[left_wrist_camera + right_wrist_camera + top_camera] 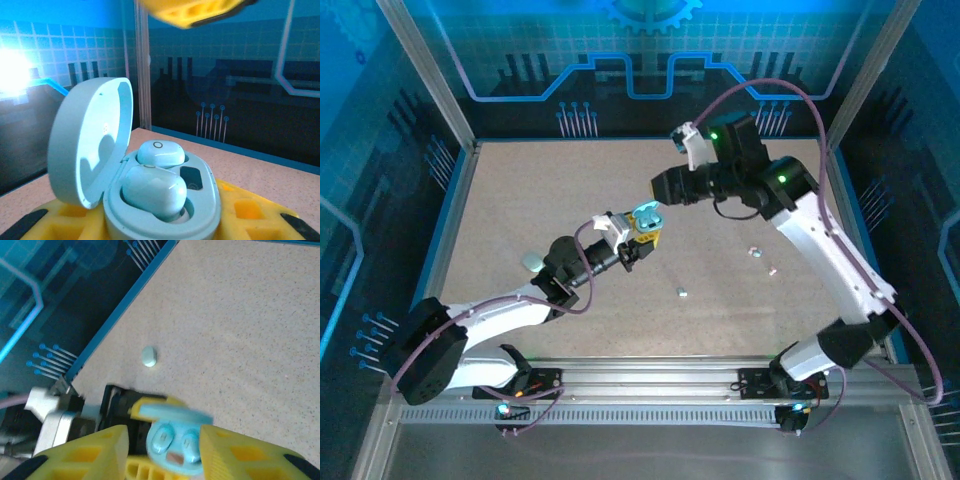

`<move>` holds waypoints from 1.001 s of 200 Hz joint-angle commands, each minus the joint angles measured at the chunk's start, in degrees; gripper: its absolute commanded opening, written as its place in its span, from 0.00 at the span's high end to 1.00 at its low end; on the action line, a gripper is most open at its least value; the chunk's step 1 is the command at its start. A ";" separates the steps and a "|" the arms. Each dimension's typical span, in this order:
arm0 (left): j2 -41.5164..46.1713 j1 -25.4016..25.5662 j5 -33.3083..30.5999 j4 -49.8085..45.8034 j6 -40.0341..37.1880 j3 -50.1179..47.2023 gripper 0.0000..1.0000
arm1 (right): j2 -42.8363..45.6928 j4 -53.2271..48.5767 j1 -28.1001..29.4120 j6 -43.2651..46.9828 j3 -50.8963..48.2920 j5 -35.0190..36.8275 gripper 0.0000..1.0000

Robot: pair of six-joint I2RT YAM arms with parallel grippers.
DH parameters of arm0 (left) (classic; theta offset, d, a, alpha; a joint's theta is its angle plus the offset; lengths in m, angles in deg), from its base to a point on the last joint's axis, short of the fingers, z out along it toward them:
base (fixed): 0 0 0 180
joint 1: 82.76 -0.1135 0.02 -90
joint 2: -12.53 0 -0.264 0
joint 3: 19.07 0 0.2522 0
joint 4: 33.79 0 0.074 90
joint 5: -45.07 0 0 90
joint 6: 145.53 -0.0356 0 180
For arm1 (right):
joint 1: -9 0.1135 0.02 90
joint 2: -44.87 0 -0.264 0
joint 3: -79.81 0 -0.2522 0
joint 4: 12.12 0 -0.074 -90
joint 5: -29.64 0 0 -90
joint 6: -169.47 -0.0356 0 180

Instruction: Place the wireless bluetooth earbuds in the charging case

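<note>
My left gripper (638, 238) is shut on the pale blue charging case (645, 222) and holds it above the middle of the table. In the left wrist view the case (210, 210) sits between yellow fingers (250, 215) with its lid (85, 140) swung open to the left. Two earbuds lie in it. The rear earbud (160, 152) sits low in its well, and the front earbud (152, 192) stands higher and tilted. My right gripper (665, 186) hovers just above and beyond the case. Its yellow fingers (85, 455) stand apart and open, with the case (175, 442) seen below and between them.
A pale oval case (532, 262) lies on the table at the left, also seen as a closed oval case (149, 356). Tiny pale pieces (754, 251) (682, 293) lie on the right half. Blue-lit walls (450, 190) ring the table.
</note>
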 commanded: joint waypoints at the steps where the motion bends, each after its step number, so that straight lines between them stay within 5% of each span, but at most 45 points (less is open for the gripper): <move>1: 2.22 0.40 3.79 -0.30 -0.33 0.78 0.64 | -5.38 -4.35 -0.60 -0.63 3.75 -2.03 0.48; 53: 2.22 0.42 2.88 -0.15 0.33 1.40 0.64 | -9.14 -9.51 -0.76 2.50 5.93 -6.54 0.47; 132: 2.44 -0.22 2.92 0.83 2.49 1.93 0.63 | -0.36 -3.56 -4.81 -0.16 -9.65 -17.50 0.46; 200: 2.09 -0.36 5.78 0.73 3.14 2.96 0.63 | 0.96 8.22 -8.14 -6.91 -19.92 -38.58 0.41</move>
